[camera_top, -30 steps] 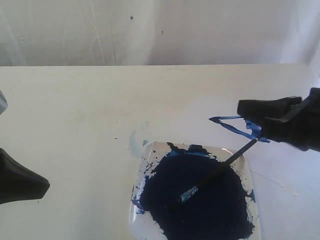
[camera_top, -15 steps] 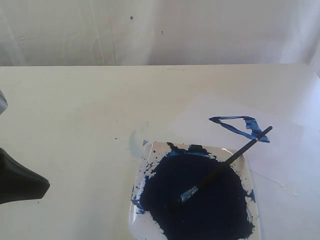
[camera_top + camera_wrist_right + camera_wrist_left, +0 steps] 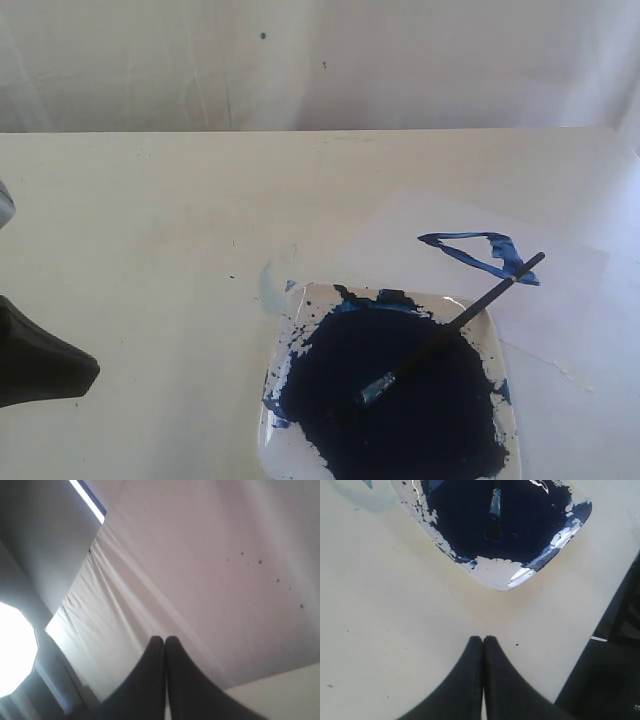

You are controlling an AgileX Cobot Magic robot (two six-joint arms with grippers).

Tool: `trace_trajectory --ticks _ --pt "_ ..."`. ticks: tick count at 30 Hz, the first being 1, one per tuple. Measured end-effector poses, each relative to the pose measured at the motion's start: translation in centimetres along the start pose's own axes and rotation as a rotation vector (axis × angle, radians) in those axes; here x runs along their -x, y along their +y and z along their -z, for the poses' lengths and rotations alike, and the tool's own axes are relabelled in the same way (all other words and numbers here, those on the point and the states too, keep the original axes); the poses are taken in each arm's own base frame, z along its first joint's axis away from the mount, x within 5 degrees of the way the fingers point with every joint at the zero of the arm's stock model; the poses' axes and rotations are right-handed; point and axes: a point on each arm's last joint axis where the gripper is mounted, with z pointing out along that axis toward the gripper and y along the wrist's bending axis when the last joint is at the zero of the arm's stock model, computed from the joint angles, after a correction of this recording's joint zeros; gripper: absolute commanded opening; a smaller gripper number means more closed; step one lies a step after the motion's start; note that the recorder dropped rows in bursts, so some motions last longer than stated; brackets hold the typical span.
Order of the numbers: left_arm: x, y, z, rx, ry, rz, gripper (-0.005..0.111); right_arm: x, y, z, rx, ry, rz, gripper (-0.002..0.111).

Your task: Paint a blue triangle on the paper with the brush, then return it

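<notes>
At the far left the left gripper (image 3: 85, 372), matte black and tapered, hovers well above the table (image 3: 150, 220); its wrist view shows the jaws pressed together on nothing (image 3: 483, 641). A faint pale-blue smear (image 3: 268, 280) marks the table just beside a clear square dish (image 3: 300, 310) with spattered edges, mostly filled by a glossy dark-blue paint pool (image 3: 400, 420). The brush (image 3: 450, 325) lies slanted with its stained tip in the paint, and its thin black handle crosses the dish's rim onto the paper (image 3: 400, 235). There it overlaps a corner of the blue triangle (image 3: 500, 245), a rough outline. The right gripper (image 3: 164, 641) is clamped shut and empty, pointing at creased white cloth (image 3: 200, 555). The tabletop is cream and lightly speckled.
</notes>
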Motion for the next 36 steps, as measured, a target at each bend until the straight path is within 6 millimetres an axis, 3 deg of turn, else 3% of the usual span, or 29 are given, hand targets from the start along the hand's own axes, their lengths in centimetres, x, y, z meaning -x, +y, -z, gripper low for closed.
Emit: trace_trajectory --ticks 4,8,11,14,18,23,36 --pt "0.0 0.0 0.0 0.005 -0.004 0.0 0.0 -0.5 -1.6 1.1 -0.025 -0.143 0.046 0.0" --pt "0.1 0.1 0.0 0.015 -0.014 0.0 0.0 -1.3 -3.4 2.6 -0.134 -0.246 0.253 0.0" --pt "0.1 0.2 0.0 0.018 -0.016 0.0 0.0 -2.2 -5.2 3.6 -0.281 -0.228 0.43 0.0" --pt "0.2 0.2 0.0 0.021 -0.019 0.0 0.0 -3.5 -7.4 4.7 -0.479 -0.094 0.576 0.0" --pt "0.2 0.2 0.0 0.023 -0.021 0.0 0.0 -6.0 -10.1 6.8 -0.758 0.301 0.638 0.0" --pt "0.2 0.2 0.0 0.023 -0.021 0.0 0.0 -6.5 -10.5 7.3 -0.794 0.393 0.671 0.0" --pt "0.2 0.2 0.0 0.023 -0.021 0.0 0.0 -6.6 -10.4 7.3 -0.783 0.393 0.652 0.0"
